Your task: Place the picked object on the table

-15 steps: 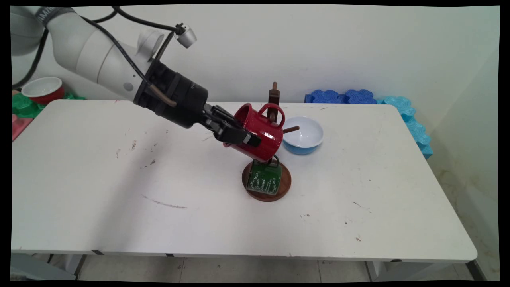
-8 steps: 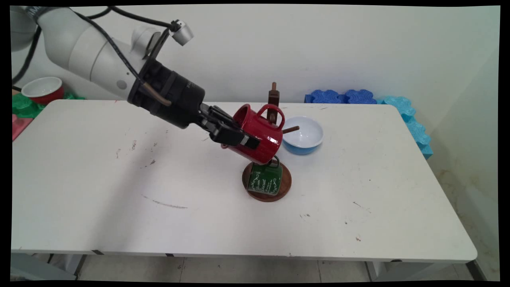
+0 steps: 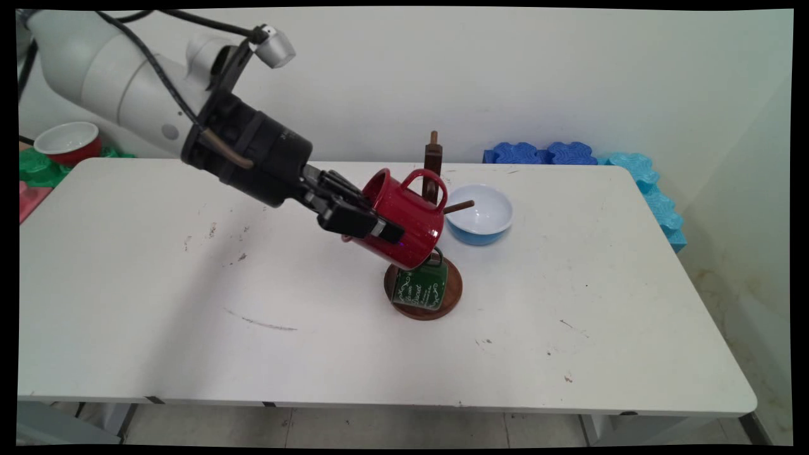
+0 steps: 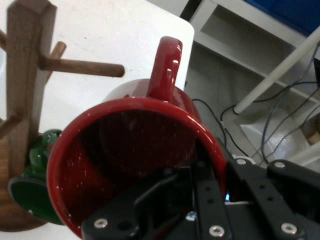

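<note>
Clamped on the rim of a red mug (image 3: pixel 404 221), the black gripper (image 3: pixel 363 221) holds the cup tilted in the air above the white table (image 3: pixel 189 328), one finger inside the wall and one outside, as the hand view shows. That grip on the rim leaves the handle (image 3: pixel 422 183) free; it points up and away from the arm, toward the wooden mug tree (image 3: pixel 433 158) just to the right. The mug's open mouth faces back along the gripper, so its base leans down and to the right, over the tree's round base (image 3: pixel 423 308).

A green mug (image 3: pixel 419 285) with pale lettering hangs low on the tree, mouth to the left, just under the red one; whether the two cups touch cannot be told from either view. One bare peg (image 3: pixel 460 205) sticks out to the right of the red mug. The hand view shows it level with the red handle but apart from it.

A blue bowl (image 3: pixel 480 218) with a white inside sits on the table just right of the tree, partly behind that peg. At the far right, bright blue foam pieces (image 3: pixel 569 153) lie along the wall and down the table's right edge. Off the far left corner a red and white bowl (image 3: pixel 66 142) rests on green and red items, cut off by the frame. Much of the tree's post is hidden behind the red mug.
</note>
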Action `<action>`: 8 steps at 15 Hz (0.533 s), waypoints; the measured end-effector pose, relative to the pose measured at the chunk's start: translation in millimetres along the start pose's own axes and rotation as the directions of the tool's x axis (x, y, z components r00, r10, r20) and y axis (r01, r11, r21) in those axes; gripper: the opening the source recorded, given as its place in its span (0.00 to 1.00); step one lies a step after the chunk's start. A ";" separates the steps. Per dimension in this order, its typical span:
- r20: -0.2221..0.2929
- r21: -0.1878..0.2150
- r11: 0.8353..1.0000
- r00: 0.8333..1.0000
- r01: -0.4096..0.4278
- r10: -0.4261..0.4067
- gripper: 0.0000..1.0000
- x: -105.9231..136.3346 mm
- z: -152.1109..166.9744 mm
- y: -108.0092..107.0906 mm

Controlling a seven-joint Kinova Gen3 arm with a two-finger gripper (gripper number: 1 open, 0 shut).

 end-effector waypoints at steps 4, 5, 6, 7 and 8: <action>0.007 -0.012 1.000 1.000 -0.002 0.002 0.00 -2.5 -10.4 6.6; 0.008 -0.013 1.000 1.000 -0.004 0.004 0.00 -3.0 -13.2 7.1; 0.010 -0.013 1.000 1.000 -0.005 0.005 0.00 -3.3 -15.0 7.2; 0.012 -0.012 1.000 1.000 -0.008 0.008 0.00 -3.8 -18.3 6.9; 0.014 -0.010 1.000 1.000 -0.011 0.011 0.00 -4.2 -20.5 6.6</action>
